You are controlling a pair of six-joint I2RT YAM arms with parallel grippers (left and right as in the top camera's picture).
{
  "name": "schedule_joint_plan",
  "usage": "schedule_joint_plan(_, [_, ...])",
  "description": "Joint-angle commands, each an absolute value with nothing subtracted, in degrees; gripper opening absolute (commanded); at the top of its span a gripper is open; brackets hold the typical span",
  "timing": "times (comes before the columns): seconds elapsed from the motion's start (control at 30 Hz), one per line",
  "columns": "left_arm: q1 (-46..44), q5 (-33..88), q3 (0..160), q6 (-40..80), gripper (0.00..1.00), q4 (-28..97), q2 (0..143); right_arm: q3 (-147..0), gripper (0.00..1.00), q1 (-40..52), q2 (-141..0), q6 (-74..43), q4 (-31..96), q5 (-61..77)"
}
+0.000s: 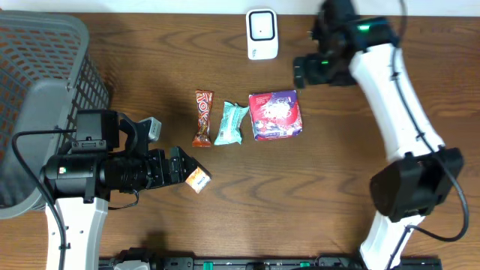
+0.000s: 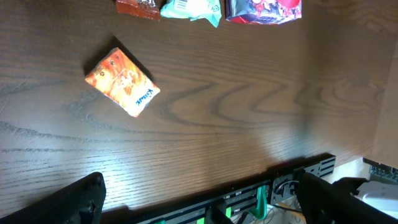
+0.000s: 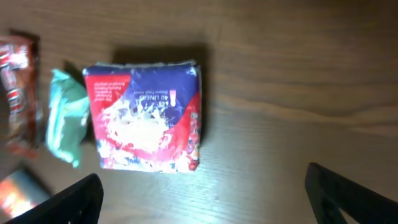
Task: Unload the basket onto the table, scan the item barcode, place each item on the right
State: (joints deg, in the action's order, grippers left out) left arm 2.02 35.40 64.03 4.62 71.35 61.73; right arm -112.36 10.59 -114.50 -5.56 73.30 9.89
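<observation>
Lower left of the overhead frame: left gripper (image 1: 182, 166), jaws spread wide, grasping nothing, fingertips just beside a small orange cardboard box (image 2: 122, 81) lying flat on the dark wood-grain table (image 1: 322, 195).

Upper right of the overhead frame: right gripper (image 1: 304, 72), jaws likewise released and empty, hanging near the upper right corner of a red, blue and purple foil pouch (image 3: 146, 118).

Top centre: white rounded scanner unit with a dark-outlined window (image 1: 261, 34), well apart from every item, nothing presented to it.

Progress, as a judgement: no item lifted, none at the scanner, so no scan under way. Pick-up, carry to the window and barcode presentation all left to do for whichever item comes next. Cannot tell from these views which items, if any, count as already scanned.

Orientation of the orange box: long axis diagonal, from upper left to lower right of the left wrist frame, blue lettering at the lower right end. No barcode visible on the upward face, hence probably underneath or on a side, calling for a turn before presentation.

Orientation of the foil pouch: nearly square, edges roughly parallel to the frame, long axis not clear. Fine white print near the upper edge of the right wrist frame, no barcode visible.

Left of the pouch, in one row: mint-green packet (image 1: 231, 124) and brown-and-orange candy bar (image 1: 203, 118), both elongated top to bottom.

Far left: grey mesh plastic basket (image 1: 45, 82).
</observation>
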Motion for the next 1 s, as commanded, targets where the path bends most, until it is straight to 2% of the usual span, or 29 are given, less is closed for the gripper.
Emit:
schedule_joint_plan(0.0, [1.8, 34.8, 63.8, 4.1, 0.98, 71.3, 61.7, -105.6, 0.99, 7.2, -115.3, 3.5, 70.8, 29.9])
schedule_joint_plan(0.23, [1.8, 34.8, 63.8, 4.1, 0.98, 71.3, 61.7, -87.9, 0.99, 5.8, -115.4, 3.1, 52.0, 43.0])
schedule_joint_plan(0.27, [1.8, 34.8, 63.8, 4.1, 0.98, 71.3, 61.7, -85.7, 0.99, 6.2, -115.4, 1.9, 49.2, 43.2])
schedule_joint_plan(0.37, [1.8, 34.8, 63.8, 4.1, 0.98, 71.3, 61.7, -80.2, 0.91, 7.2, -115.4, -4.2, 42.0, 41.1])
schedule_joint_plan(0.57, [1.8, 34.8, 63.8, 4.1, 0.98, 71.3, 61.7, -71.5, 0.88, 8.8, -115.4, -9.5, 30.6, 39.1])
schedule_joint_plan(0.63, [1.8, 34.8, 63.8, 4.1, 0.98, 71.3, 61.7, -70.4, 0.71, 9.1, -115.4, -10.4, 29.8, 39.1])
schedule_joint_plan(0.67, [1.8, 34.8, 63.8, 4.1, 0.98, 71.3, 61.7, -70.3, 0.52, 9.2, -115.4, -10.5, 29.8, 39.2])
schedule_joint_plan(0.73, [1.8, 34.8, 63.8, 4.1, 0.98, 71.4, 61.7, -70.5, 0.01, 9.5, -115.4, -11.4, 29.7, 39.4])
schedule_joint_plan(0.97, [1.8, 34.8, 63.8, 4.1, 0.98, 71.3, 61.7, -77.6, 0.01, 9.3, -113.1, -15.9, 29.8, 44.1])
